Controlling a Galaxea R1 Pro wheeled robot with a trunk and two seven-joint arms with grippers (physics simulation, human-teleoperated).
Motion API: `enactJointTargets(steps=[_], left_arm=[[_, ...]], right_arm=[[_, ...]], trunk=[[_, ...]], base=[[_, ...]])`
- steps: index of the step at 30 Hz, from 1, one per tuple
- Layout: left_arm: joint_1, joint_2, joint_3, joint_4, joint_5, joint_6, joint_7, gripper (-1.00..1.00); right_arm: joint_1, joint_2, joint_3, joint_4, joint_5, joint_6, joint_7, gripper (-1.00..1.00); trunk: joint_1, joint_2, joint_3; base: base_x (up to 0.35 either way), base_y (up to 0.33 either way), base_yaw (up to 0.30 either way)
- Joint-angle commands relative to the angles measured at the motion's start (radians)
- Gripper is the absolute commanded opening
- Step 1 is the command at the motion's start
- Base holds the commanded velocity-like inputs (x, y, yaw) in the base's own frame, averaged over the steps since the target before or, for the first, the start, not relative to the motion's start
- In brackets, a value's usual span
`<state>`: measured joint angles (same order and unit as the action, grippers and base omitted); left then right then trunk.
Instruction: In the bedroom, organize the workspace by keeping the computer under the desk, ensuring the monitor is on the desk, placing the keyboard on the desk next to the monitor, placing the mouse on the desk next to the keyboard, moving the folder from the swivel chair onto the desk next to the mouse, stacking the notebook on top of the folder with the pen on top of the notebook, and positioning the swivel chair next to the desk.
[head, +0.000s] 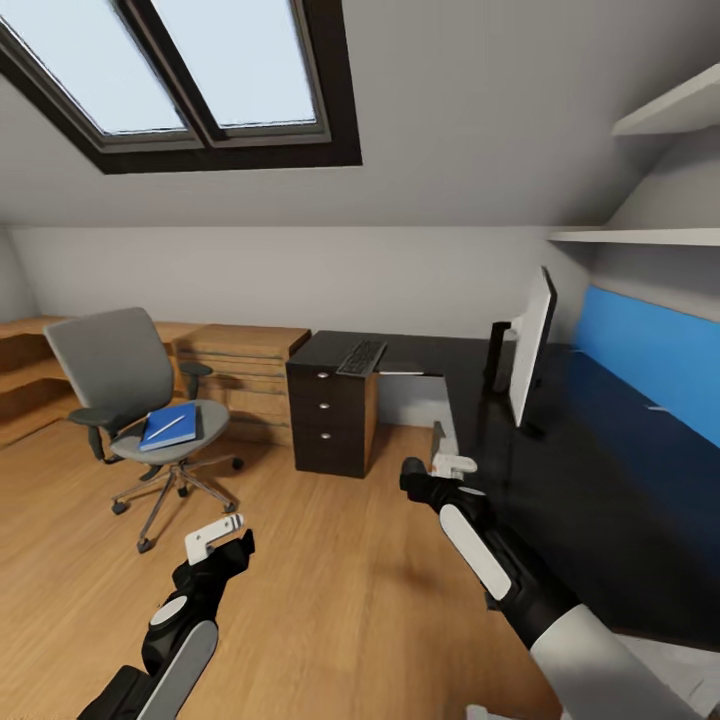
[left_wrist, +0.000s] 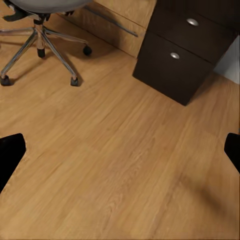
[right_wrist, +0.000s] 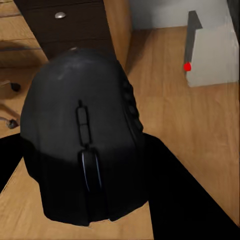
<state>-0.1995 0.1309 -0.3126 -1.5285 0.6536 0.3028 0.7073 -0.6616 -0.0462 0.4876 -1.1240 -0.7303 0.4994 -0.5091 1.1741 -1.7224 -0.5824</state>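
- Desk (head: 600, 470): black top, just beside the right gripper (head: 447, 468) on its outer side; the gripper hangs at the desk's near edge, over floor. Risk: the arm clips that edge while lifting onto the top.
- Chair (head: 135, 400): well apart, ahead of the left gripper (head: 215, 535). Its castor base (left_wrist: 42, 47) shows in the left wrist view. Risk: a push on the seat rolls it away.
- Monitor (head: 530, 345): upright on the desk, ahead of the right gripper. Risk: a wide swing knocks it over.
- Computer (right_wrist: 212, 52): grey tower with a red light, on the floor ahead of the right gripper.
- Keyboard (head: 362, 357): on the drawer end of the desk, well ahead of the right gripper, apart from the monitor.
- Folder (head: 168, 425): blue, on the chair seat; a pale pen (head: 165, 428) lies on it. Risk: the pen rolls off if the folder tips.
- Mouse (right_wrist: 82, 140): black, pinched in the right gripper's closed jaws. Risk: the smooth rounded shell slips out and falls to the floor.
- Left gripper: fingers (head: 212, 533) spread, holding nothing, over bare floor.
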Motion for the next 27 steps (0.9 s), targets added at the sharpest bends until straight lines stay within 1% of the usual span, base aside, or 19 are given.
enactJointTargets(steps=[1,6,10,12,14,17,25,27], left_arm=[[-0.001,0.001,-0.003,-0.001,0.005,0.002,0.007,1.0],[-0.001,0.001,-0.004,-0.001,0.005,0.002,0.007,1.0],[-0.001,0.001,-0.005,-0.001,0.004,0.002,0.007,1.0],[-0.001,0.001,-0.005,-0.001,0.004,0.002,0.007,1.0],[-0.001,0.001,-0.008,-0.001,0.004,0.002,0.007,1.0],[-0.001,0.001,-0.015,-0.001,0.005,0.002,0.007,1.0],[-0.001,0.001,-0.018,0.0,0.005,0.002,0.007,1.0],[-0.001,0.001,-0.023,0.008,0.005,0.002,0.007,1.0]], right_arm=[[-0.001,-0.001,0.005,-0.002,-0.012,-0.001,-0.012,-1.0],[-0.001,-0.001,0.015,-0.003,-0.011,-0.001,-0.012,-1.0],[-0.001,-0.002,0.041,-0.004,-0.002,-0.002,-0.011,-1.0],[-0.001,-0.003,0.066,-0.006,0.012,-0.002,-0.011,-1.0],[-0.001,-0.003,0.081,-0.007,0.023,-0.003,-0.012,-1.0],[-0.001,-0.003,0.093,-0.008,0.032,-0.004,-0.012,-1.0],[-0.001,-0.004,0.097,-0.009,0.037,-0.004,-0.012,-1.0],[-0.001,-0.004,0.097,-0.009,0.037,-0.003,-0.012,-1.0]], trunk=[[0.0,-0.001,-0.001],[0.0,-0.001,-0.001],[0.0,-0.001,-0.001],[0.0,-0.001,-0.001],[0.0,-0.001,-0.001],[0.0,-0.001,-0.001],[0.0,-0.001,-0.001],[0.0,-0.001,-0.001]], base=[[0.248,0.259,0.279],[0.257,0.248,0.279],[0.264,0.237,0.279],[0.265,0.236,0.261],[0.265,0.236,0.195],[0.265,0.237,0.089],[0.267,0.236,0.018],[0.305,0.106,0.002]])
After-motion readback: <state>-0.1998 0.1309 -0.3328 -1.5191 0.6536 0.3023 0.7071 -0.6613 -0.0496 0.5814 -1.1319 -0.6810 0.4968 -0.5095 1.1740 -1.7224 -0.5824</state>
